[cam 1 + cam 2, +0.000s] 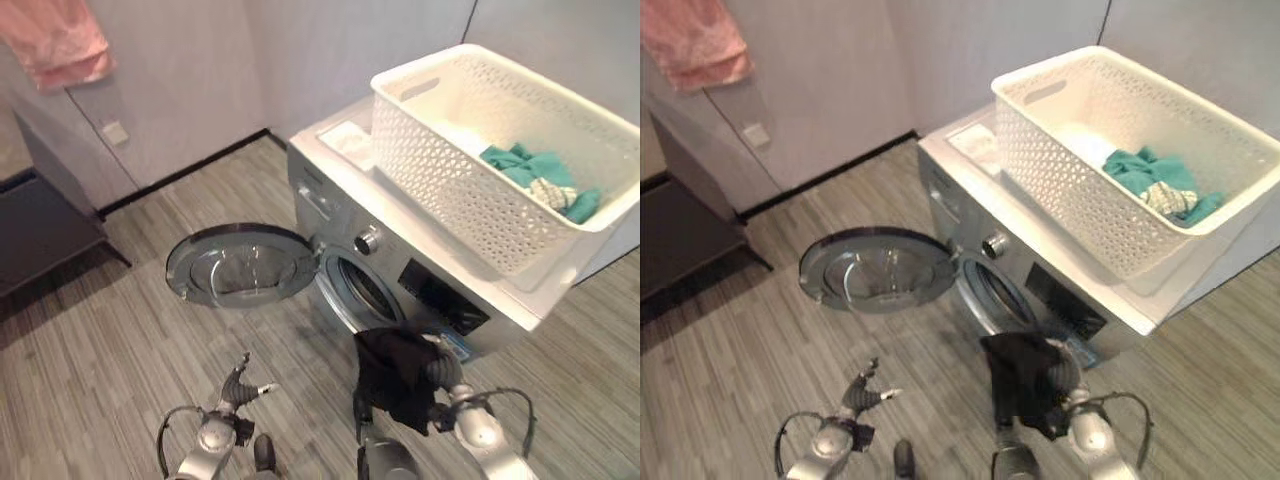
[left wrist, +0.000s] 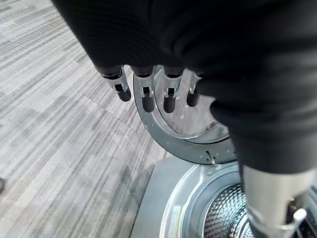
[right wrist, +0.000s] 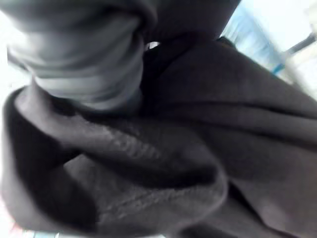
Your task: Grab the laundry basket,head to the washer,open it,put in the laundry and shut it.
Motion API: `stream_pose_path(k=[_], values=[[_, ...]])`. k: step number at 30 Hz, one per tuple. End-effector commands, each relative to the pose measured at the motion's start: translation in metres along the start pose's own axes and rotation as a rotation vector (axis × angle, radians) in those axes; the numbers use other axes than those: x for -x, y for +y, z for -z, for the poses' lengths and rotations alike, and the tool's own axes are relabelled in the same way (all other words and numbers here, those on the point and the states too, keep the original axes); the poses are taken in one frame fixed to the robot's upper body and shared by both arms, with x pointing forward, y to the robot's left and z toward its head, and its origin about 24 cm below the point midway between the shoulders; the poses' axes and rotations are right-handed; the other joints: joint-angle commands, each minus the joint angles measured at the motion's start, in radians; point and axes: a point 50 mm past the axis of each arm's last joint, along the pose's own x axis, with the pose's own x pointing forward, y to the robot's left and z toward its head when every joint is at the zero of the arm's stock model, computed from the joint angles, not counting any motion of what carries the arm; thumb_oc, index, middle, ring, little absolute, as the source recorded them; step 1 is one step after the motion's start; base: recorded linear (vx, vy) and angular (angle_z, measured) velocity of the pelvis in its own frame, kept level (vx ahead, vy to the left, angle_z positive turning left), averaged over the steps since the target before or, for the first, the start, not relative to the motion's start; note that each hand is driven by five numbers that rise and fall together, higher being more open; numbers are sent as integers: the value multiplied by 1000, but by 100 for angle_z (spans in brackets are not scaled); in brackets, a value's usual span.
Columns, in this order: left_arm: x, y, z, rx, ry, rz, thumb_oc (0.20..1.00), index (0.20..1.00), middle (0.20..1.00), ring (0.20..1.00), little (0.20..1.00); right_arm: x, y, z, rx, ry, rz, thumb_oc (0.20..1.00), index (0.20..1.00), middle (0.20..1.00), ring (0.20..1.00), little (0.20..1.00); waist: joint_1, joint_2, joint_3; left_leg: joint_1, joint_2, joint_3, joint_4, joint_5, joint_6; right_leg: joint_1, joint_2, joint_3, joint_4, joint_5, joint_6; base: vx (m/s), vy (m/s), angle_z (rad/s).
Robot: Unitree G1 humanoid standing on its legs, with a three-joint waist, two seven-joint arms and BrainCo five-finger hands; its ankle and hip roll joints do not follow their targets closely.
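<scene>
Below the washer's open mouth, the right hand point(image 1: 445, 372) clutches a black garment point(image 1: 398, 375). At 7 o'clock the left hand point(image 1: 238, 388) hangs with fingers straight. Up at 1 o'clock the laundry basket point(image 1: 470, 190) sits atop the washer point(image 1: 420, 280), door point(image 1: 240, 264) swung open.

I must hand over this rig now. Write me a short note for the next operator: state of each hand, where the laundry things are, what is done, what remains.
Left hand: open, holds nothing, low in front of the open washer door.
Right hand: carries a black garment just before the drum opening; its fingers are hidden by the cloth.
White laundry basket sits on top of the washer, with a teal garment and a pale piece of laundry inside.
Done: basket brought to the washer, door opened.
Left: put the black garment into the drum, move the rest from the basket, shut the door.
</scene>
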Motion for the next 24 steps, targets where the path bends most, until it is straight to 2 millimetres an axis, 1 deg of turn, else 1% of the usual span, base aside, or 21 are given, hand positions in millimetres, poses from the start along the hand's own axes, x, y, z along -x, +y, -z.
stream_pose_path(k=[1, 2, 3, 8, 9, 10, 11, 14, 15, 16, 18, 19, 20, 24], values=[[-22, 18, -52, -70, -216, -51, 1000, 1000, 1000, 1000, 1000, -21, -9, -54, -96, -262, 54, 200, 200, 200, 200, 200, 13, -12, 66, 33, -4, 14, 27, -61, 11, 62, -104, 22, 91, -138, -3, -139, -3, 0], [-30, 15, -74, -76, -277, -53, 1000, 1000, 1000, 1000, 1000, -33, 0, -73, -126, -322, 27, 200, 200, 200, 200, 200, 20, -13, 86, 9, -2, 7, 25, -48, 6, 43, -105, 18, 96, -132, -5, -80, -7, -3], [-30, 15, -74, -76, -278, -54, 1000, 1000, 1000, 1000, 1000, -34, 0, -73, -126, -323, 28, 200, 200, 200, 200, 200, 19, -13, 87, 8, -2, 7, 25, -48, 6, 42, -105, 18, 96, -132, -5, -103, -8, -2], [-43, 10, -126, -103, -425, -57, 1000, 1000, 1000, 1000, 1000, -50, 16, -114, -179, -446, -27, 200, 200, 200, 200, 200, 30, -14, 116, -36, 4, -6, 16, -19, -8, 10, -106, 5, 94, -121, -7, -50, -13, 19], [-45, 8, -144, -91, -474, -66, 1000, 1000, 1000, 1000, 1000, -54, 21, -130, -193, -495, -37, 200, 200, 200, 200, 200, 32, -15, 125, -51, 7, -10, 14, -12, -13, 1, -107, 0, 93, -118, -7, -42, -30, 9], [-46, 7, -154, -84, -496, -69, 1000, 1000, 1000, 1000, 1000, -55, 24, -137, -204, -513, -45, 200, 200, 200, 200, 200, 34, -17, 130, -58, 10, -11, 13, -8, -15, -2, -108, -3, 92, -117, -6, -29, -22, -4], [-46, 7, -154, -84, -497, -69, 1000, 1000, 1000, 1000, 1000, -55, 23, -137, -204, -514, -45, 200, 200, 200, 200, 200, 33, -17, 131, -59, 9, -12, 13, -8, -15, -3, -108, -3, 92, -117, -6, -20, -6, -5], [-48, 2, -176, -61, -540, -63, 1000, 1000, 1000, 1000, 1000, -59, 34, -160, -250, -569, -80, 200, 200, 200, 200, 200, 36, -21, 143, -76, 13, -10, 12, -3, -16, -19, -106, 1, 88, -110, -7, -11, 3, 0], [-48, -4, -188, -55, -569, -44, 1000, 1000, 1000, 1000, 1000, -59, 41, -172, -265, -604, -109, 200, 200, 200, 200, 200, 38, -25, 153, -85, 16, -9, 12, -1, -16, -28, -106, 3, 87, -106, -7, 0, 0, 0], [-48, -3, -188, -55, -569, -44, 1000, 1000, 1000, 1000, 1000, -59, 40, -172, -266, -605, -109, 200, 200, 200, 200, 200, 38, -25, 153, -85, 16, -9, 12, -1, -16, -28, -106, 3, 87, -106, -7, -31, 0, 2], [-47, -7, -195, -64, -589, -27, 1000, 1000, 1000, 1000, 1000, -58, 45, -185, -280, -642, -133, 200, 200, 200, 200, 200, 41, -30, 161, -90, 18, -8, 12, -1, -16, -36, -105, 6, 88, -105, -7, -19, -3, 4], [-46, -13, -200, -69, -603, -4, 1000, 1000, 1000, 1000, 1000, -56, 49, -198, -293, -686, -157, 200, 200, 200, 200, 200, 46, -35, 169, -100, 20, -9, 16, 1, -17, -43, -106, 9, 88, -103, -8, -16, -2, 5], [-46, -13, -200, -69, -603, -4, 1000, 1000, 1000, 1000, 1000, -57, 49, -199, -293, -686, -157, 200, 200, 200, 200, 200, 46, -35, 170, -100, 20, -9, 16, 1, -17, -44, -106, 9, 89, -103, -8, -22, -2, 6], [-45, -24, -208, -70, -624, 35, 1000, 1000, 1000, 1000, 1000, -54, 57, -220, -328, -746, -198, 200, 200, 200, 200, 200, 54, -44, 186, -117, 23, -12, 22, 2, -19, -57, -108, 9, 87, -100, -10, -29, -7, 5]])
